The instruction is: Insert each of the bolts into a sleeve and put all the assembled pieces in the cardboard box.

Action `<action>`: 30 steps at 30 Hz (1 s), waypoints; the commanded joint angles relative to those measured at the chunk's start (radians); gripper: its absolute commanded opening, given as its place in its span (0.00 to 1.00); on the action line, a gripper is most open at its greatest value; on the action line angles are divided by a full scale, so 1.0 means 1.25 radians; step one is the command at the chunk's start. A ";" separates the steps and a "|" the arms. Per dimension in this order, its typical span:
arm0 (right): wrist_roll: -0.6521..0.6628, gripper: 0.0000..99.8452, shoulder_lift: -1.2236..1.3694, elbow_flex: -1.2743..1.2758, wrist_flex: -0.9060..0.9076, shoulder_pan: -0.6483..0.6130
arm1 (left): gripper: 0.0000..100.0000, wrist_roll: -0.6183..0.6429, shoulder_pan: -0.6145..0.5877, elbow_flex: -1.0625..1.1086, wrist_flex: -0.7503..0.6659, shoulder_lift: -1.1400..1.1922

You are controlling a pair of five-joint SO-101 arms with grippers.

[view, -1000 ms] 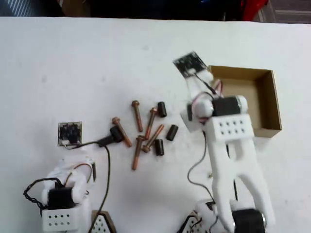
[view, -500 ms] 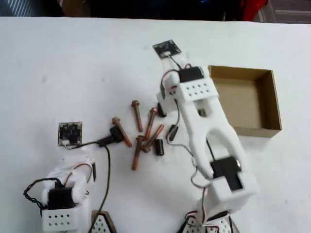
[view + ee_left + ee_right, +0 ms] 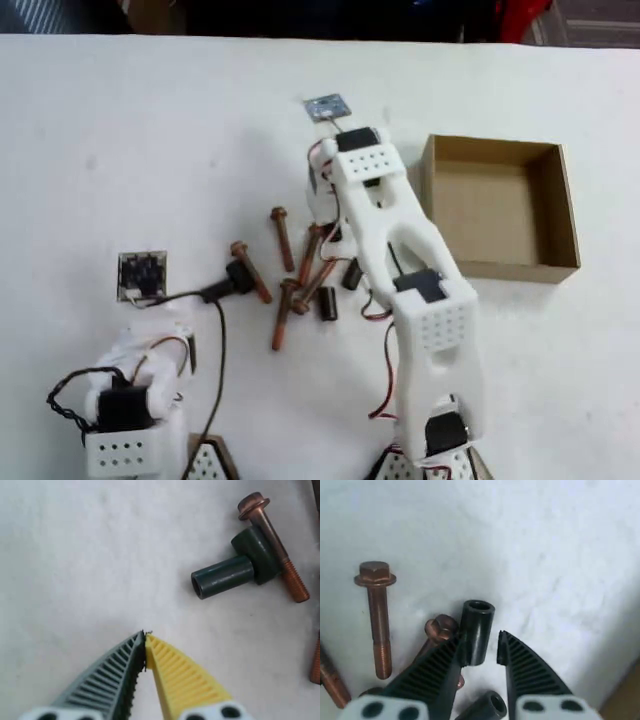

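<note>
White table [image 3: 150,120], copper bolts [image 3: 283,240], black sleeves [image 3: 327,303]

One bolt [image 3: 316,665] runs off-frame — a sleeve [image 3: 487,705] sits partly behind the right gripper [image 3: 479,641].

White table [image 3: 150,120]; dark room beyond far edge; 1 red object [image 3: 522,18] there, possibly plastic.

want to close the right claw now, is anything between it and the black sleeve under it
Nothing visible: the black cylindrical sleeve lies between the fingers of the open right claw. A copper hex-head bolt lies beside it, by one finger.
</note>
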 commanded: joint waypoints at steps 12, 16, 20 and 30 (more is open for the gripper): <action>-0.063 0.09 0.089 -0.077 0.025 -0.003 | 0.02 0.002 -0.012 -0.001 -0.004 -0.006; -0.059 0.09 0.117 -0.081 0.030 -0.003 | 0.02 0.002 -0.012 -0.001 -0.004 -0.006; -0.058 0.09 0.134 -0.083 0.030 -0.003 | 0.02 0.002 -0.012 -0.001 -0.004 -0.006; -0.037 0.07 0.141 -0.077 0.072 -0.003 | 0.02 0.002 -0.012 -0.001 -0.004 -0.006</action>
